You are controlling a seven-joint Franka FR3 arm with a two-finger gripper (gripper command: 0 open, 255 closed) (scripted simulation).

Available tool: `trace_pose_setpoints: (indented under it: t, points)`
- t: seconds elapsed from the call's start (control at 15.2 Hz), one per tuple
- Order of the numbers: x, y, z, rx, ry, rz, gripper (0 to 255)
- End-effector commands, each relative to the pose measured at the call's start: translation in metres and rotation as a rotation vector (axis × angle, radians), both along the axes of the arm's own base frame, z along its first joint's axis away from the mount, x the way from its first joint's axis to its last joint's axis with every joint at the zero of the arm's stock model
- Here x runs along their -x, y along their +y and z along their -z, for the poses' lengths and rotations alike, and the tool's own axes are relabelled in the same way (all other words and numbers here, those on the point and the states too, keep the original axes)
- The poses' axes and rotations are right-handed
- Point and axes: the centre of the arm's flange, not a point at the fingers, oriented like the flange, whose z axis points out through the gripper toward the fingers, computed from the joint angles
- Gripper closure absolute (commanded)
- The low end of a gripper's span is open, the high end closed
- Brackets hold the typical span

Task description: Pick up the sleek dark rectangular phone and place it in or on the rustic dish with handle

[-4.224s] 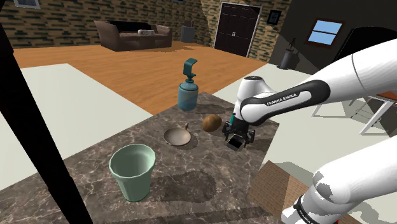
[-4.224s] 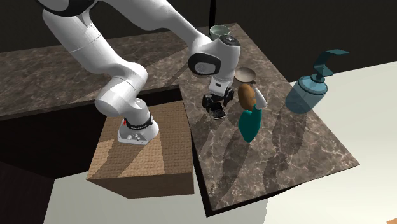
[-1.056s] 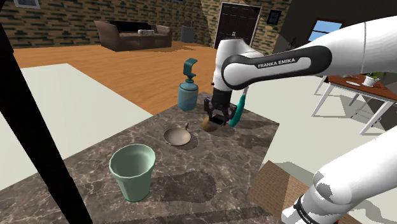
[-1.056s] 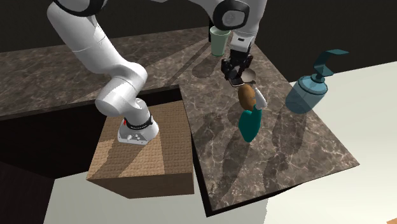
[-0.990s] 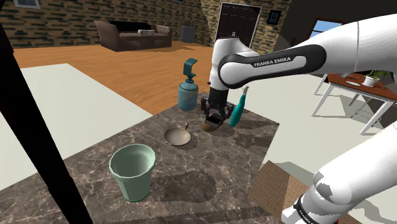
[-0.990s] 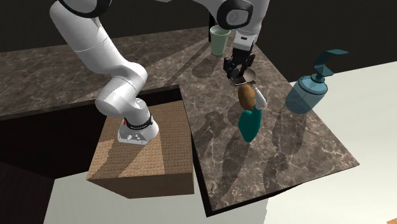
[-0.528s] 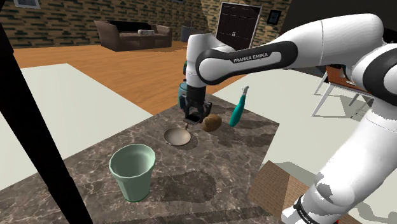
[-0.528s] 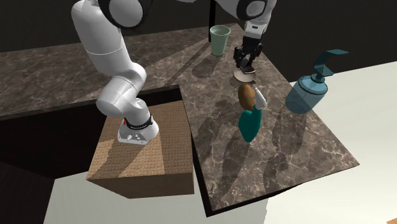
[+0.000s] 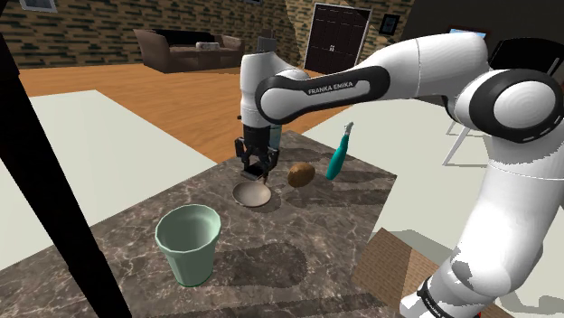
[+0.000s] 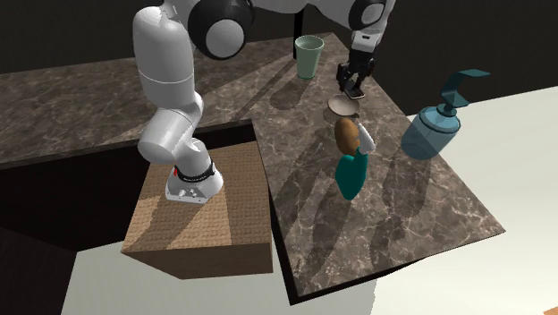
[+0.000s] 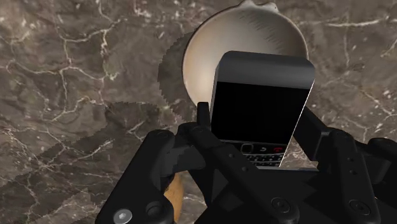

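Shoulder view: the gripper [image 9: 256,168] hangs just above the pale handled dish [image 9: 254,194] on the marble counter [image 9: 298,248].

Second exterior view: the gripper [image 10: 350,86] is over the dish [image 10: 343,108], with a green cup [image 10: 308,55] nearby.

Wrist view: the fingers [image 11: 202,119] are clamped on the dark phone [image 11: 261,102] by its long edges near the keypad end, and its screen end juts out over the dish [image 11: 197,60]. The phone looks stiff, light and slick, so gripping the edges suits it. The dish seems small, so the phone will probably rest across the rim and needs a low release
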Motion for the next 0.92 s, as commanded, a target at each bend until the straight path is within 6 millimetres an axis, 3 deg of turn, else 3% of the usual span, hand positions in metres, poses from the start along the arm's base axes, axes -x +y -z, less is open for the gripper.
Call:
trace_pose_setpoints:
  t: [0.0,0.53,0.86]
  points:
    - [0.000,0.001,0.010,0.000,-0.001,0.000,255]
    - [0.000,0.001,0.052,0.000,-0.001,0.000,255]
    - [0.000,0.001,0.054,0.000,-0.001,0.000,255]
